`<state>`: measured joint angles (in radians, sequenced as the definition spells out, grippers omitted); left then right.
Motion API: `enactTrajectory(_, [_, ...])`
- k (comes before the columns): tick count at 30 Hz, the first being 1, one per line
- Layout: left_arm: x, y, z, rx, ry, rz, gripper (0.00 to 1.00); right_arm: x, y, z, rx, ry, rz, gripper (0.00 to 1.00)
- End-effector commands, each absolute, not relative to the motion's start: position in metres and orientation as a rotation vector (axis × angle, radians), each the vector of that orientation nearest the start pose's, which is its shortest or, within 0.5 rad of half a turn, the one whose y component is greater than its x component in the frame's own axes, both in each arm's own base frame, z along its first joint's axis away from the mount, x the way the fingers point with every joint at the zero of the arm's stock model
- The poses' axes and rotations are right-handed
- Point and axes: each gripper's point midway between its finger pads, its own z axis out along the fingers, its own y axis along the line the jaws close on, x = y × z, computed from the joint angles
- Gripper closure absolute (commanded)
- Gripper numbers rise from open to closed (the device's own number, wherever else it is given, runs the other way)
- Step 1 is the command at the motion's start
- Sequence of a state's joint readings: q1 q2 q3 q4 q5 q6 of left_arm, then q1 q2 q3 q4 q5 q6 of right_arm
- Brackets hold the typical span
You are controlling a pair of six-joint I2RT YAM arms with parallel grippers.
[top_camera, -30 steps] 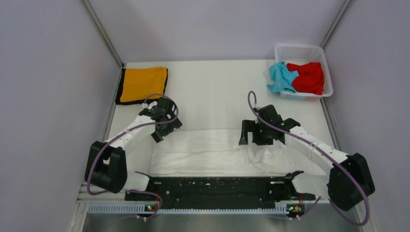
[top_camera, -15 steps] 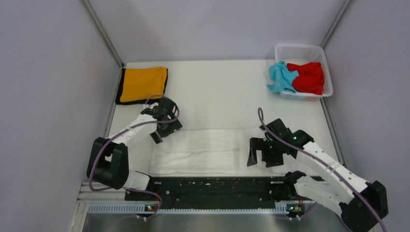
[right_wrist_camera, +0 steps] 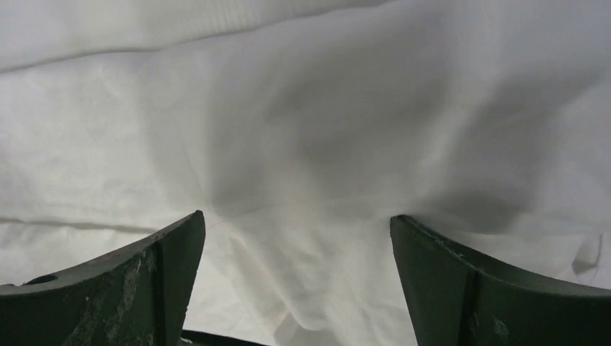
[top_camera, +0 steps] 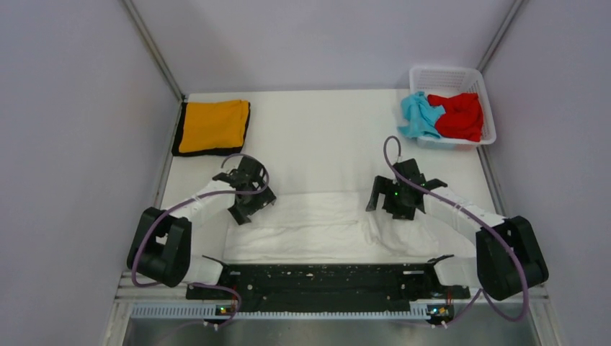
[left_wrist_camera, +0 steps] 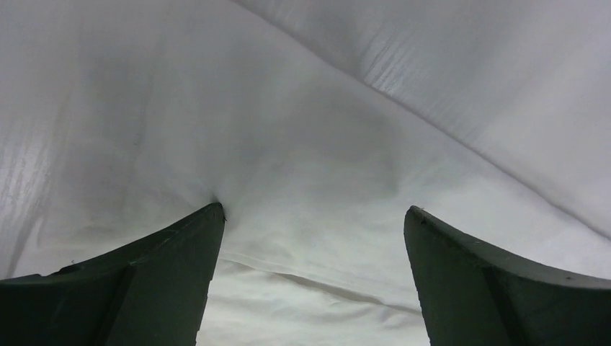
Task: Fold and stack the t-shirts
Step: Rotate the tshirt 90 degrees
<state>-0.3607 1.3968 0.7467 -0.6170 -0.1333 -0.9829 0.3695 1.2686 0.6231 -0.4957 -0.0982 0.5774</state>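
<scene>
A large white t-shirt (top_camera: 310,229) lies folded into a long band across the near half of the table. My left gripper (top_camera: 246,207) is open and pressed down on its far left corner; white cloth (left_wrist_camera: 310,180) fills the gap between the fingers. My right gripper (top_camera: 389,205) is open over the band's far right part, its fingertips resting on rumpled white cloth (right_wrist_camera: 302,187). An orange t-shirt with black trim (top_camera: 212,127) lies folded at the far left. A light blue t-shirt (top_camera: 418,115) and a red t-shirt (top_camera: 458,115) sit crumpled in the basket.
The white lattice basket (top_camera: 452,76) stands at the far right corner. Grey walls enclose the table on three sides. A black rail (top_camera: 317,277) runs along the near edge between the arm bases.
My right gripper swung toward the near edge, then came back onto the far right part of the white t-shirt. My left gripper slid down and right onto the cloth's far left corner.
</scene>
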Motion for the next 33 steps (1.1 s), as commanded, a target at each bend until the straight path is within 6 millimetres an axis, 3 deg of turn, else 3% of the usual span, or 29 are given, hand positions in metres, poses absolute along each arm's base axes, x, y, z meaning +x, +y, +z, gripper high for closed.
enactTrajectory(1, [0.244,-0.115,0.028,-0.952,2.621,-0.215,0.01,0.276,0.135,0.027,0.309,2.576,0.455,0.01])
enactTrajectory(3, [0.242,-0.114,0.027,-0.973,2.616,-0.201,0.01,0.302,0.143,0.024,0.310,2.559,0.461,0.01])
enactTrajectory(9, [0.251,-0.130,0.033,-0.971,2.604,-0.284,0.01,0.410,0.180,0.042,0.274,2.434,0.537,0.01])
enactTrajectory(14, [0.255,-0.141,0.027,-1.057,2.605,-0.277,0.01,0.478,0.207,0.024,0.233,2.429,0.562,0.02])
enactTrajectory(17, [0.258,-0.158,0.032,-1.094,2.565,-0.306,0.01,0.513,0.219,0.014,0.231,2.409,0.572,0.02])
enactTrajectory(21, [0.255,-0.193,0.042,-1.056,2.531,-0.357,0.01,0.568,0.242,0.017,0.221,2.333,0.628,0.02])
enactTrajectory(24, [0.253,-0.228,0.047,-0.999,2.521,-0.417,0.01,0.598,0.262,0.015,0.187,2.297,0.703,0.02])
enactTrajectory(28, [0.255,-0.278,0.052,-0.913,2.540,-0.493,0.01,0.629,0.297,0.033,0.126,2.202,0.830,0.02])
enactTrajectory(33, [0.256,-0.313,0.056,-0.856,2.545,-0.541,0.01,0.637,0.330,0.057,0.042,2.104,0.906,0.01])
